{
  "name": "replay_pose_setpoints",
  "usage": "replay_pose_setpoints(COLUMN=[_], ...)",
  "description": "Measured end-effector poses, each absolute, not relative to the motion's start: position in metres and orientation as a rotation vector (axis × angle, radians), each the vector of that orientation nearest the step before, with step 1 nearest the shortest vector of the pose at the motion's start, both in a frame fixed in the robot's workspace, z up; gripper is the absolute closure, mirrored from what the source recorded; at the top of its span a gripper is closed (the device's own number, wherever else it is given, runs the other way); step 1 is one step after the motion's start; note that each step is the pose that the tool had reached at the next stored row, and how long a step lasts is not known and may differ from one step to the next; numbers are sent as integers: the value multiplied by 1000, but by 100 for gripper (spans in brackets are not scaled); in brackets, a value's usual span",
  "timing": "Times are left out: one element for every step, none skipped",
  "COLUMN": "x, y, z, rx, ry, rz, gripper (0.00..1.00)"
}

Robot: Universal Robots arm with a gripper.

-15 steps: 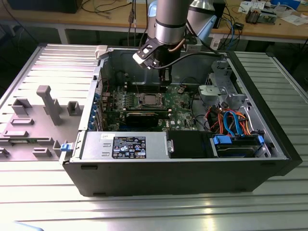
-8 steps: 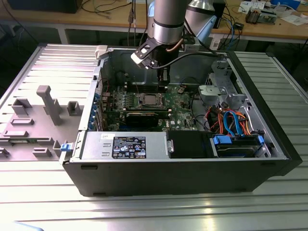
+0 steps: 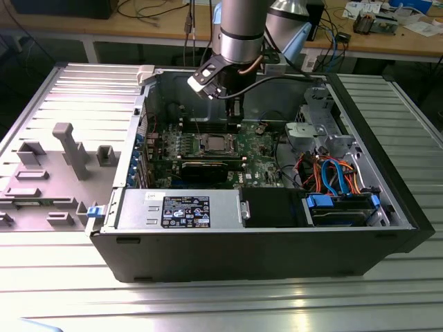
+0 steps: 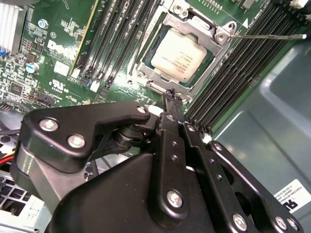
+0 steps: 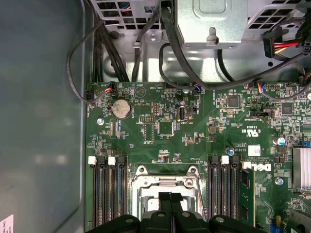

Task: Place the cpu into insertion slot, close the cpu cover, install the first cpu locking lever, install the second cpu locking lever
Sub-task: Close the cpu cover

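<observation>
Just beside the slot [image 4: 146, 70], we see our gripper [image 4: 171, 95] closed on nothing, tips at its rim, cpu [image 4: 181, 51] directly beyond.

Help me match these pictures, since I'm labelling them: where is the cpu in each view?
Exterior view: the cpu sits on the green motherboard, below the arm.
Second wrist view: the cpu lies under the windowed cpu cover, just beyond the gripper.
First wrist view: what looks like a grey sliver of the cpu beside the gripper's tip.
Shared landmark: the long black memory slots flanking it.
</observation>
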State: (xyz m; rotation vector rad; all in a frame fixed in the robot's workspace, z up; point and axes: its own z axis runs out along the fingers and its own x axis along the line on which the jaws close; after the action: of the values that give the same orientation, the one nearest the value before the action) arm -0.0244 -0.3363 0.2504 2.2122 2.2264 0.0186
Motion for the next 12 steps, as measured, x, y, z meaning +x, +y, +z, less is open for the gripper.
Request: replay_pose_setpoints(x=[-25,-26,-28,-29,-30,-32,-33,-34,-36,-37,-38,-39], y=[-336,-336,-336,-336,-336,-336,-336,-336,-336,-336,-336,-336], z=[250,250,250,250,250,250,250,250,250,250,250,250], rx=[2212,2212,2212,2212,2212,2211,2211,2211,2211,2211,2211,2211], ry=[2226,2227,2227,2227,2227,2227,2227,2227,2228,2228,2228,2228], rz=[19,19,19,19,19,19,19,19,19,19,19,19], gripper=[89,89,89,89,89,89,89,89,89,89,89,89])
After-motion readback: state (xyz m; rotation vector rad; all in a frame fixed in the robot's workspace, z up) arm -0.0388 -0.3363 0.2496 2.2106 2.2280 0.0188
